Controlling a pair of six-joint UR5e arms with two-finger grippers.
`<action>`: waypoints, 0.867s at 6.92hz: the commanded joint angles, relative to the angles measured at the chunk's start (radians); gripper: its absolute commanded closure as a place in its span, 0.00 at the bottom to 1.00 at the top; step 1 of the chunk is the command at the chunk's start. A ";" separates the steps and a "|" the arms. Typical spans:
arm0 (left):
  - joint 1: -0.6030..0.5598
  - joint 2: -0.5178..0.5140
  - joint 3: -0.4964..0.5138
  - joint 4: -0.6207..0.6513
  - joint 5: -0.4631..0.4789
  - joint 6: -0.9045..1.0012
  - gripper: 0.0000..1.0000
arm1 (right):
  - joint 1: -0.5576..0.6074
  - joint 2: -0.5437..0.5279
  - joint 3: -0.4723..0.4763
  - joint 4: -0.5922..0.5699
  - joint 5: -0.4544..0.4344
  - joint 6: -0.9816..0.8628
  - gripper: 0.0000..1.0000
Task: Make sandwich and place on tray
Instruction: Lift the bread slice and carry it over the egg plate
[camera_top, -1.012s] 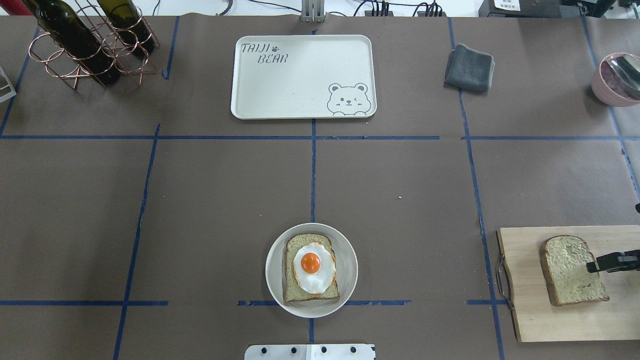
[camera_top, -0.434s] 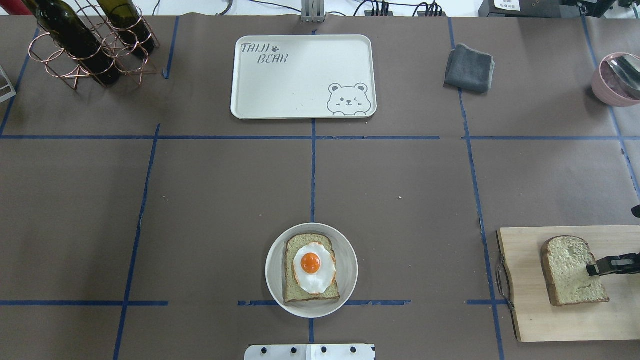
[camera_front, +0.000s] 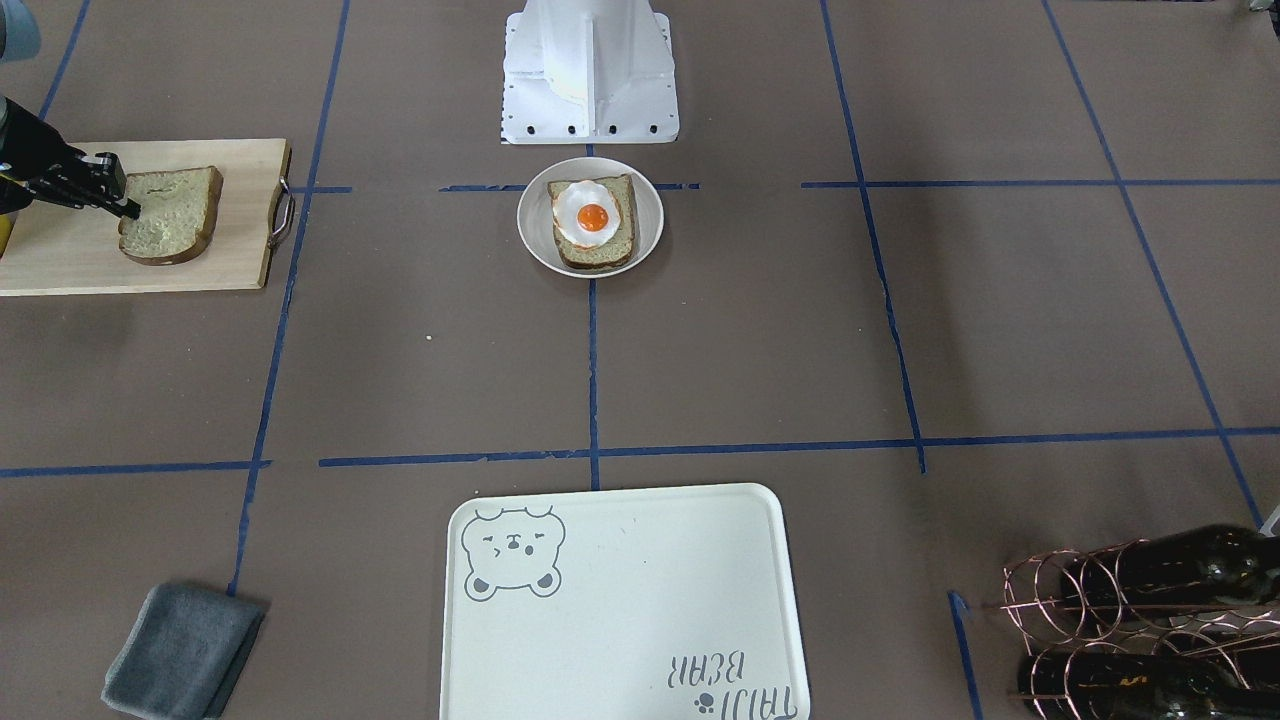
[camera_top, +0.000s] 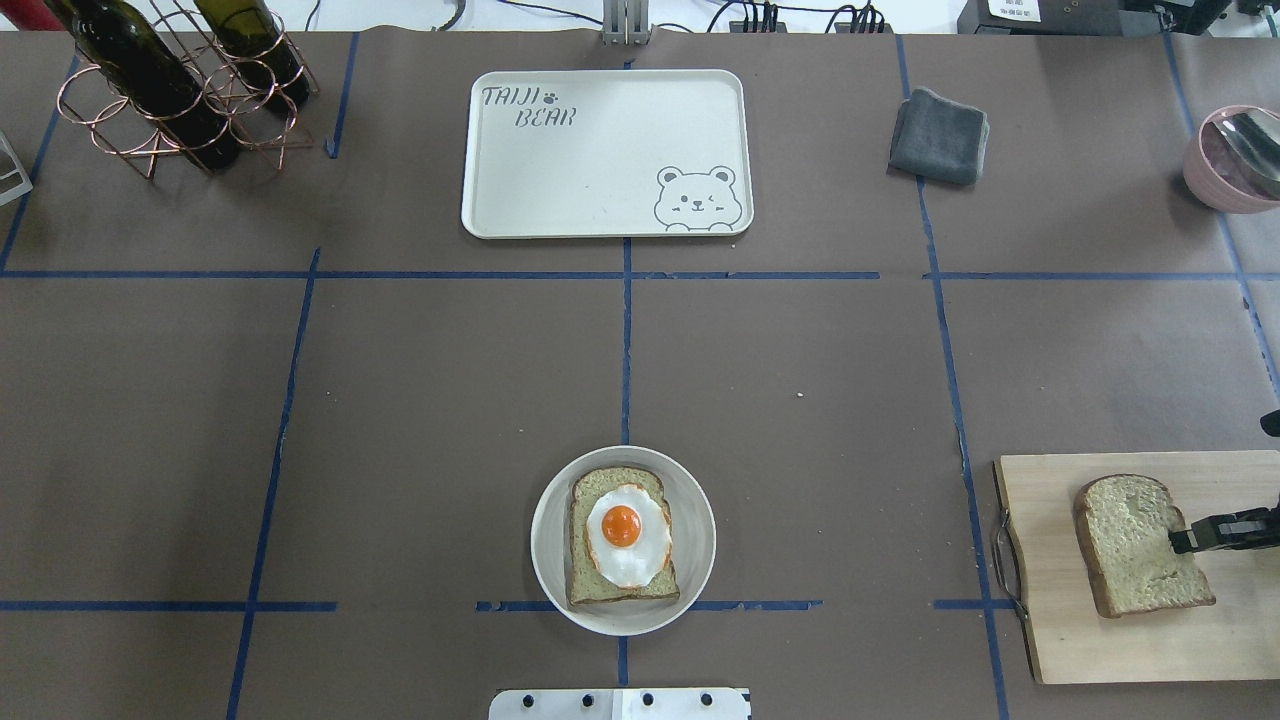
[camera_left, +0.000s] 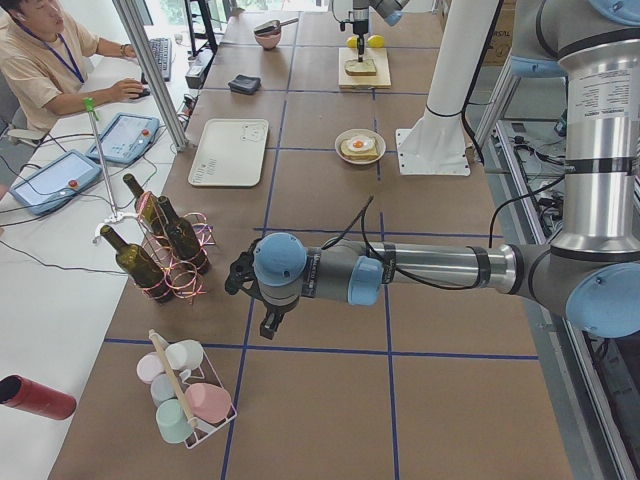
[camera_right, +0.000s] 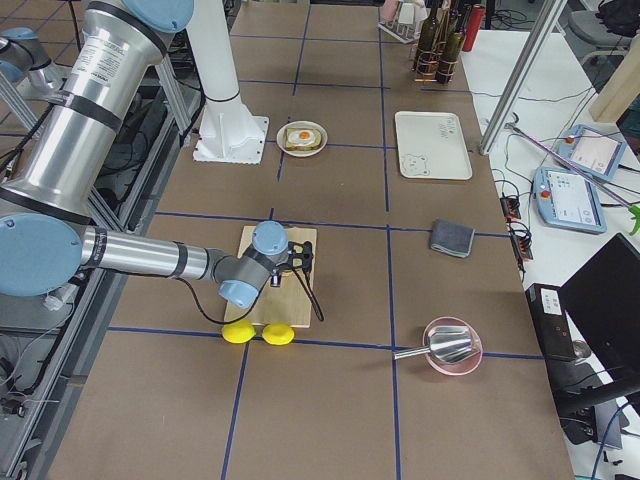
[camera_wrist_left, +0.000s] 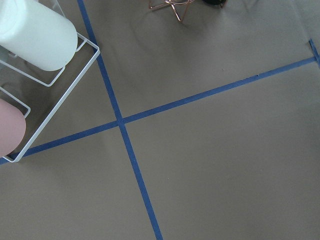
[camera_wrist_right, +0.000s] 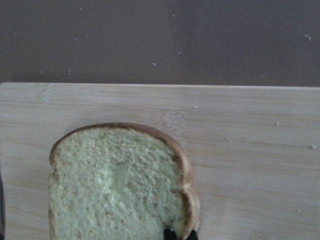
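One bread slice (camera_top: 590, 585) with the fried egg (camera_top: 622, 530) on top lies on a round pale plate (camera_top: 695, 560) at the near centre. The second slice (camera_top: 1135, 545) lies on the wooden cutting board (camera_top: 1100, 640) at the right. My right gripper (camera_top: 1180, 541) comes in from the right and is shut on that slice's crust edge. The right wrist view shows the fingertips (camera_wrist_right: 172, 234) pinching the crust of the slice (camera_wrist_right: 115, 190). The cream bear tray (camera_top: 600, 150) sits empty at the far centre. My left gripper (camera_left: 268, 325) hovers over bare table. It is wide open.
A grey cloth (camera_top: 938, 136) lies right of the tray. A copper wine rack with bottles (camera_top: 180, 90) stands far left. A pink bowl with a scoop (camera_top: 1230, 160) is far right. A cup rack (camera_left: 180, 400) stands near my left arm. Two yellow lemons (camera_right: 258, 334) lie beside the board.
The slice on the board has shifted and turned slightly to the left with the right gripper at its edge. Nothing else has moved.
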 joint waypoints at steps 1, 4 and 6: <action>0.001 0.000 0.000 0.000 0.000 0.000 0.00 | 0.006 -0.006 0.003 0.084 0.064 0.009 1.00; 0.000 -0.002 0.000 0.000 0.000 0.000 0.00 | 0.000 0.150 0.055 0.139 0.120 0.281 1.00; 0.000 -0.002 -0.001 0.000 0.000 0.000 0.00 | -0.064 0.346 0.058 0.123 0.062 0.408 1.00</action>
